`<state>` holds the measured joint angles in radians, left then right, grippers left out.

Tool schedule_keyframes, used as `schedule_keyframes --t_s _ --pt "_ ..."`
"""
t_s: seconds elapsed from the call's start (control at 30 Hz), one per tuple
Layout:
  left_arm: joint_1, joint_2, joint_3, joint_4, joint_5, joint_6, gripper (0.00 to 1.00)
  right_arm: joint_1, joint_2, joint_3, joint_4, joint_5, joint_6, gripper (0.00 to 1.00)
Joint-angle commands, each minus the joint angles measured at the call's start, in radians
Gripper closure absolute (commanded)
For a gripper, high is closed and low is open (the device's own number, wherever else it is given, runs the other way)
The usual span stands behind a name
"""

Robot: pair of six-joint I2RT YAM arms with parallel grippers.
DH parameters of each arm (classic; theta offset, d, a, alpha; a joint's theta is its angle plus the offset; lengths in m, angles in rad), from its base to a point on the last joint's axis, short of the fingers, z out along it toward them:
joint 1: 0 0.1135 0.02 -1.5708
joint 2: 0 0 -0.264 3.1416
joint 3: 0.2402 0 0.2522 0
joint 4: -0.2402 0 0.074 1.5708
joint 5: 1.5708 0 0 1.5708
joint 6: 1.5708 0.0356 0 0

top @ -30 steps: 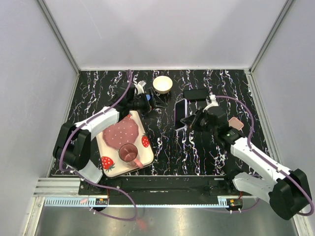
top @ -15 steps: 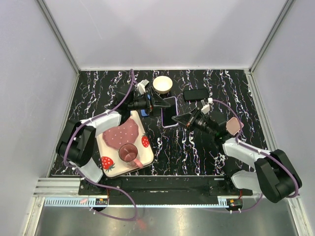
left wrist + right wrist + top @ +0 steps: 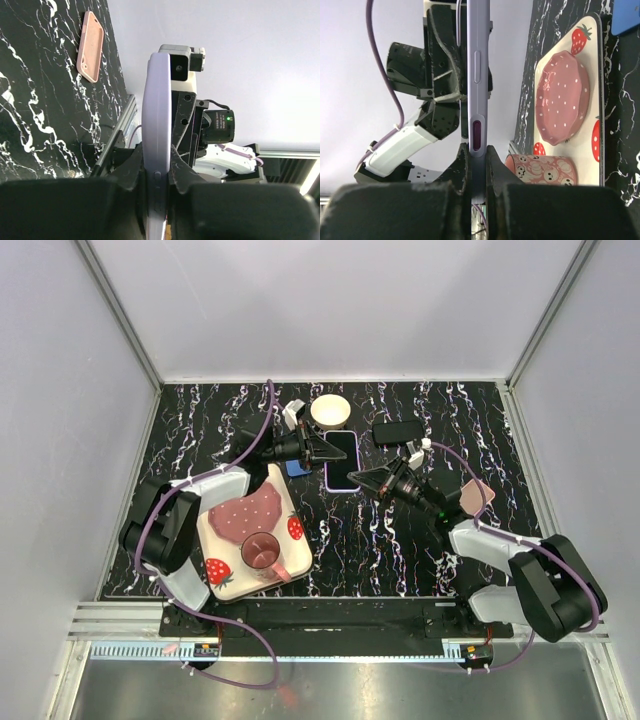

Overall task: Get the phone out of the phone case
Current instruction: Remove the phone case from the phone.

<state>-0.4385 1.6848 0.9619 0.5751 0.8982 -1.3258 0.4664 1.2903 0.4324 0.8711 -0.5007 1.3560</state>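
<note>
At the left of the desk (image 3: 200,430) sits a strawberry tray (image 3: 213,535) carrying a pink dotted plate (image 3: 246,508) and a pink mug (image 3: 262,552). My left gripper (image 3: 322,448) reaches past the tray's far corner, above a small blue item (image 3: 296,469). Its jaws are pinched on the left long edge of the lavender phone case (image 3: 341,462). The phone is still inside it, dark screen facing up. A cream bowl (image 3: 330,412) stands just beyond the case. My right gripper (image 3: 362,476) comes in from the other side, jaws pressed onto the case's near-right edge, so I hold it between both. Further right a black slab (image 3: 397,431) lies flat, and a pink case (image 3: 476,495) lies partly under my right arm.
</note>
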Motion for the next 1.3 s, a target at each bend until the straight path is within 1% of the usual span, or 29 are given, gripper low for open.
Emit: schedule_keyframes --t_s 0.0,0.03,0.1,0.13,0.2,0.3,0.4,0.47,0.5,0.57,0.63,0.67,0.7,0.73,0.8,0.83,0.87,0.9,0.93,1.0,1.1,1.2,1.27 --pt "-0.003 0.015 -0.031 0.188 -0.035 -0.078 1.00 0.000 -0.026 0.006 0.117 -0.036 0.012 1.00" --pt "-0.003 0.013 -0.035 0.203 -0.039 -0.102 1.00 0.001 -0.031 0.003 0.102 -0.030 0.012 0.83" --pt "-0.003 0.010 -0.045 0.227 -0.058 -0.113 1.00 0.002 -0.049 -0.012 0.082 -0.013 0.012 0.74" --pt "-0.003 0.004 -0.043 0.226 -0.062 -0.116 1.00 0.002 -0.057 -0.018 0.077 -0.009 0.014 0.64" --pt "0.000 -0.003 -0.043 0.226 -0.079 -0.119 1.00 0.002 -0.078 -0.029 0.065 -0.002 0.018 0.59" --pt "0.003 -0.011 -0.043 0.227 -0.099 -0.128 1.00 0.002 -0.097 -0.040 0.054 0.001 0.028 0.49" --pt "0.004 -0.017 -0.049 0.242 -0.116 -0.142 1.00 0.002 -0.103 -0.044 0.054 -0.001 0.034 0.48" --pt "0.006 -0.019 -0.051 0.249 -0.125 -0.154 1.00 0.002 -0.103 -0.050 0.068 0.002 0.046 0.50" --pt "0.006 -0.020 -0.049 0.255 -0.125 -0.159 1.00 0.002 -0.102 -0.053 0.077 0.004 0.052 0.53" --pt "0.006 -0.022 -0.048 0.256 -0.131 -0.162 1.00 0.002 -0.089 -0.067 0.132 0.010 0.080 0.56" --pt "0.007 -0.024 -0.049 0.258 -0.133 -0.164 1.00 0.002 -0.066 -0.083 0.173 0.013 0.115 0.67" --pt "0.007 -0.023 -0.049 0.265 -0.134 -0.165 1.00 0.002 -0.057 -0.090 0.231 0.020 0.130 0.77" --pt "0.007 -0.025 -0.052 0.272 -0.136 -0.173 1.00 0.002 -0.045 -0.098 0.265 0.027 0.143 1.00" --pt "0.007 -0.024 -0.051 0.281 -0.131 -0.177 1.00 0.002 -0.022 -0.113 0.297 0.033 0.169 1.00" --pt "0.007 -0.020 -0.057 0.327 -0.130 -0.205 1.00 0.002 0.010 -0.122 0.417 0.051 0.198 1.00" --pt "0.007 -0.019 -0.061 0.350 -0.127 -0.219 1.00 0.002 0.056 -0.129 0.465 0.057 0.237 1.00" --pt "0.007 -0.014 -0.068 0.420 -0.125 -0.237 1.00 0.002 0.082 -0.129 0.574 0.071 0.262 1.00" --pt "0.007 -0.014 -0.069 0.457 -0.125 -0.271 1.00 0.000 0.114 -0.127 0.635 0.080 0.291 1.00" --pt "0.006 -0.014 -0.068 0.486 -0.121 -0.285 1.00 0.001 0.160 -0.113 0.696 0.096 0.355 1.00" --pt "0.003 -0.031 -0.052 0.551 -0.110 -0.302 1.00 0.001 0.156 -0.081 0.694 0.093 0.364 1.00" --pt "0.001 -0.079 -0.034 0.574 -0.099 -0.287 1.00 0.002 0.129 -0.020 0.695 0.140 0.411 1.00" --pt "0.001 -0.117 -0.022 0.600 -0.096 -0.288 1.00 0.002 0.142 0.041 0.697 0.172 0.488 1.00" --pt "0.001 -0.123 -0.011 0.656 -0.088 -0.306 1.00 0.002 0.147 0.068 0.697 0.214 0.541 1.00"
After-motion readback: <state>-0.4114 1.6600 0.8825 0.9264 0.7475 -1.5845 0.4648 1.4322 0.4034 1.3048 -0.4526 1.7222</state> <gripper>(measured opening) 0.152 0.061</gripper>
